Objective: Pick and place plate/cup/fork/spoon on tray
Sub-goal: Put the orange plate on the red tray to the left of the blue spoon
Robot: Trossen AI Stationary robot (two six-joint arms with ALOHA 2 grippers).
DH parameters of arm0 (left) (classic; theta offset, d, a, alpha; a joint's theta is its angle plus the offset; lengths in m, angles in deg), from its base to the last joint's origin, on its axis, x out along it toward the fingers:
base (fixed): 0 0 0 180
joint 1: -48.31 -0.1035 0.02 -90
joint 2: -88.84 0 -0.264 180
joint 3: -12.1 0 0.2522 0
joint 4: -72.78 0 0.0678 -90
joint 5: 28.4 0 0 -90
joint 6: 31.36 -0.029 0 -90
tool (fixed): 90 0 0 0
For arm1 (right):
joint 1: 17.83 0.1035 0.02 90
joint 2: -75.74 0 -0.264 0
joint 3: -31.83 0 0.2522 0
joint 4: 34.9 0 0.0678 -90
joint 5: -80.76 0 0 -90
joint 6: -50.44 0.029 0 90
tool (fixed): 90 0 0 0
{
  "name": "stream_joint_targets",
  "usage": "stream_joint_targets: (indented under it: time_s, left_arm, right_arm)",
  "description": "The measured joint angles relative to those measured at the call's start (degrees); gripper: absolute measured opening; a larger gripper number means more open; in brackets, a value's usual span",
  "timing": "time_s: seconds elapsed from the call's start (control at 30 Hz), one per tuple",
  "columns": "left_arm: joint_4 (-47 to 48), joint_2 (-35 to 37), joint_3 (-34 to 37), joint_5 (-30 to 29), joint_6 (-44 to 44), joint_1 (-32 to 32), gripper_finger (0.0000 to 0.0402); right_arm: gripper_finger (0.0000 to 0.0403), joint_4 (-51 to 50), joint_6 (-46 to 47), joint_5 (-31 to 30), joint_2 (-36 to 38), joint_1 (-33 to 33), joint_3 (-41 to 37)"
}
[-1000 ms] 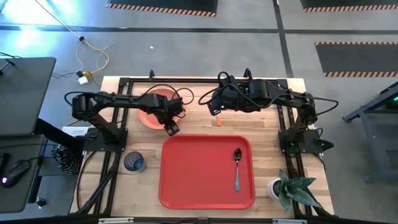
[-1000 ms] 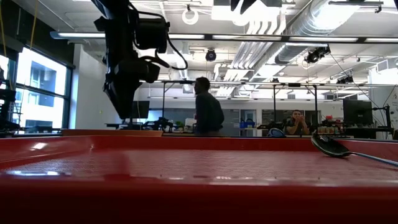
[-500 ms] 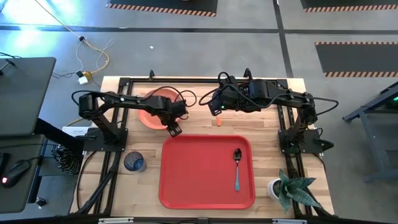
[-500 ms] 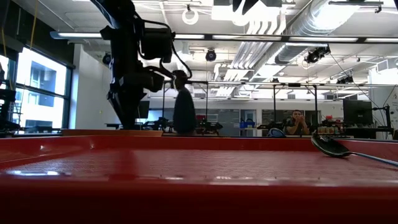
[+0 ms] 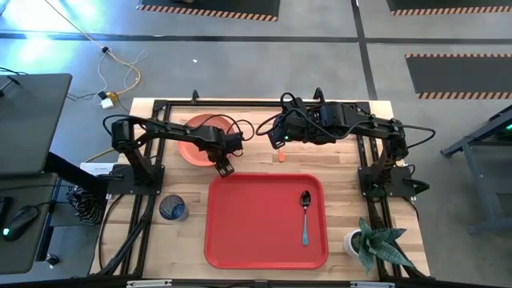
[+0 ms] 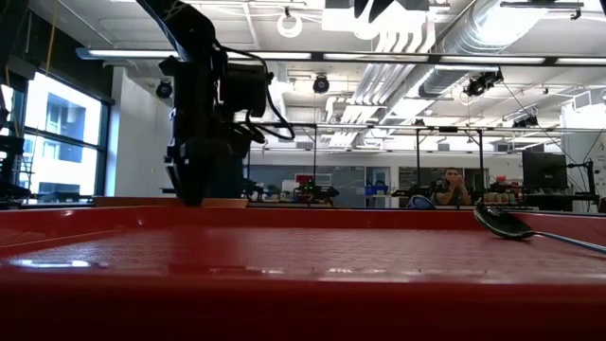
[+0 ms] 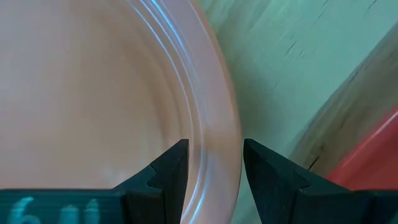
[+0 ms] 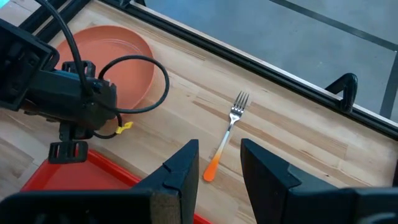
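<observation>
Straddling the rim of the plate (image 7: 93,93), the left gripper (image 7: 214,168) is holding its jaws apart, one finger inside the raised edge and one outside, not yet clamped; the plate is sitting on the table (image 5: 344,164) just beyond the tray's far left corner. The tray (image 5: 256,224) is lying at the table's near middle, carrying the spoon (image 5: 306,216) on its right side. The right gripper (image 8: 217,168) is hovering over the far side with its jaws parted on nothing, looking down at the fork (image 8: 225,135), which is lying on the wood between plate and right arm. The cup (image 5: 172,209) is standing left of the tray.
</observation>
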Motion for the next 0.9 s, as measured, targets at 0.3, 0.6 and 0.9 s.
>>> stream_joint_targets:
  time_s: [0.3, 0.6, 0.9]
  left_arm:
    - [0.1, -0.1, 0.0, 0.3, -2.5, 0.6, 0.0097]
    - [1.5, 0.1, -0.1, 0.5, -6.3, 0.6, 0.0015]
    - [4.5, 2.6, 0.0, -2.3, -10.2, 1.2, 0.0005]
  right_arm:
    - [0.011, 0.0, 0.0, 0.0, 0.0, 0.0, 0.0]
    - [0.011, 0.0, 0.4, 0.0, 0.0, 0.0, 0.0]
    - [0.011, 0.1, 0.5, -0.5, 0.0, 0.0, 0.0]
